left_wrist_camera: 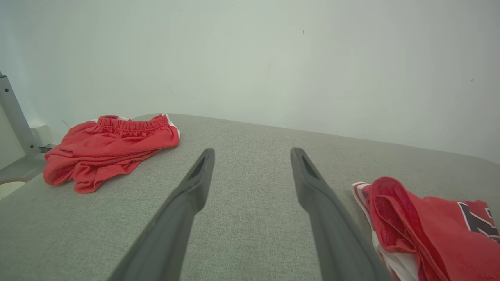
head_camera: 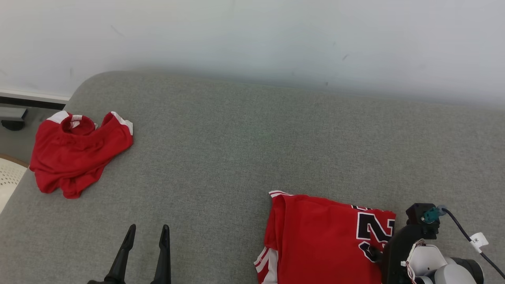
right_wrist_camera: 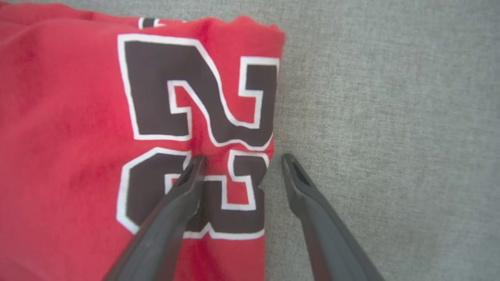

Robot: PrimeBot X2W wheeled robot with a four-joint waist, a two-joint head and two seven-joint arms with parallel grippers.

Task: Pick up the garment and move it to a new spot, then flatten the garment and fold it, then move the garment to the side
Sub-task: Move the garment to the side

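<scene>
Straddling the edge of the folded red jersey (head_camera: 315,236) at five o'clock on the grey surface (head_camera: 236,150) with fingers (right_wrist_camera: 172,210) wide, the right gripper (right_wrist_camera: 243,158) seems poised for the move aside, which calls for pinching every layer; the left gripper (head_camera: 148,228), at seven o'clock, stands wide and empty.

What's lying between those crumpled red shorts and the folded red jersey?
Nothing but bare grey fabric surface, as the head view shows, between the shorts and the jersey.
</scene>
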